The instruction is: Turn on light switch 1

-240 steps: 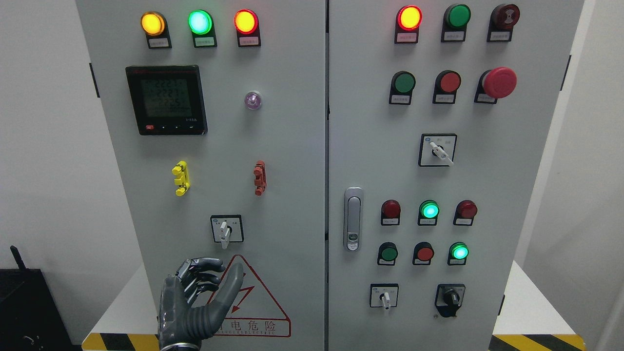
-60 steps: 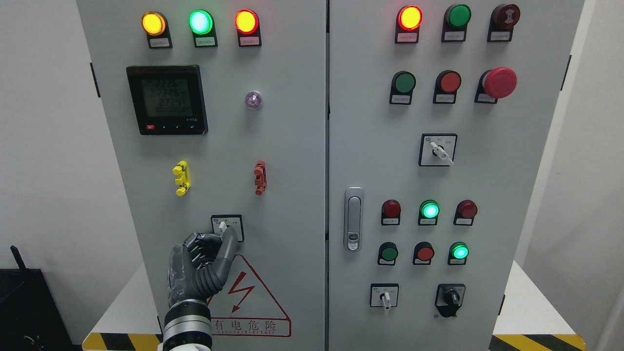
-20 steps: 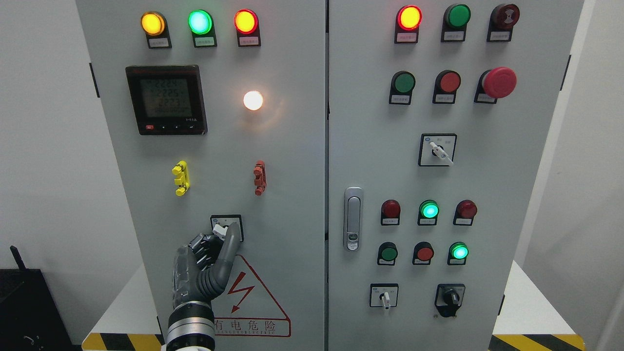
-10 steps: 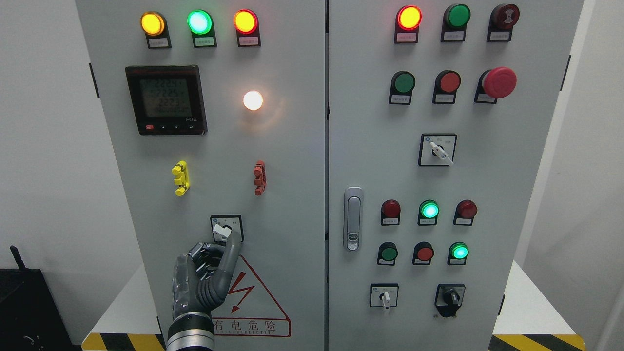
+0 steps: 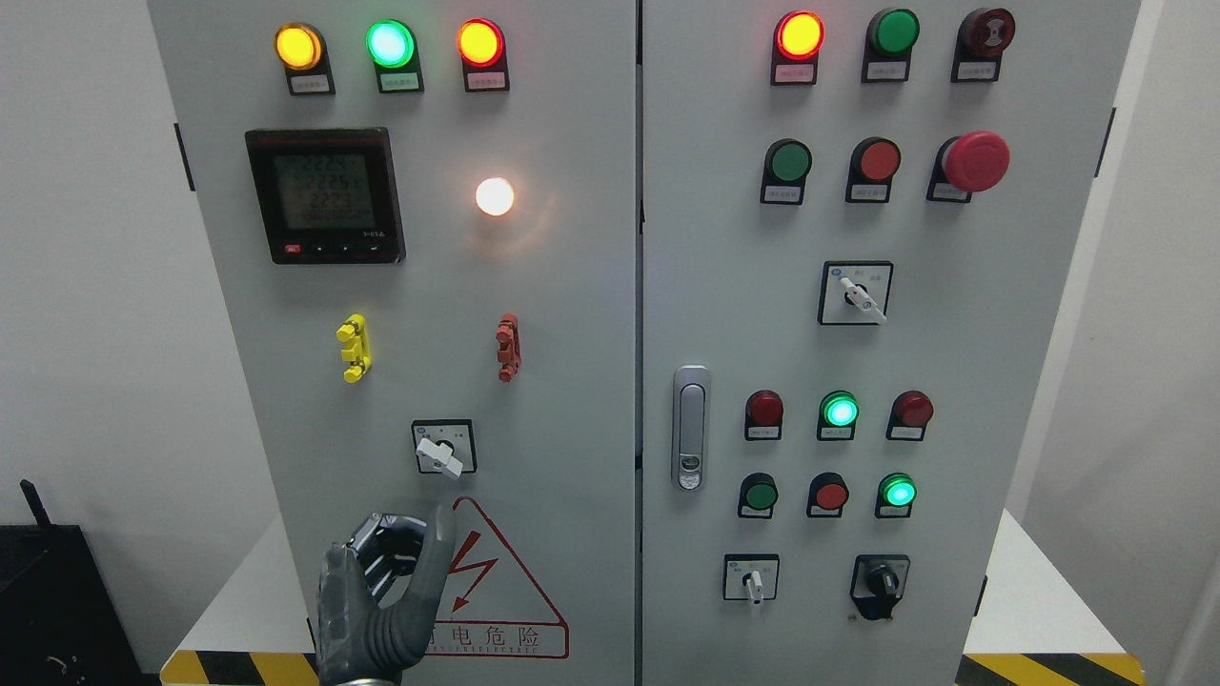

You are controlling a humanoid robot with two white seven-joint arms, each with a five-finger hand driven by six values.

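On the left cabinet door, the rotary switch [image 5: 442, 448] has a white knob turned so its handle points down and to the right. The round lamp [image 5: 495, 196] above it glows bright white. My left hand [image 5: 386, 591], dark grey, hangs below the switch in front of the red warning triangle, apart from the knob. Its thumb points up and its fingers are loosely curled, holding nothing. The right hand is out of view.
The left door also carries a black meter display [image 5: 325, 195], three lit lamps at the top, and yellow [image 5: 354, 348] and red clips. The right door has a handle [image 5: 690, 427], several buttons, lamps, a red mushroom button [image 5: 975, 160] and rotary switches.
The switch knob turned from pointing straight down to down-right and the round lamp lit. Since half a second ago my left hand has let go and dropped below the switch.
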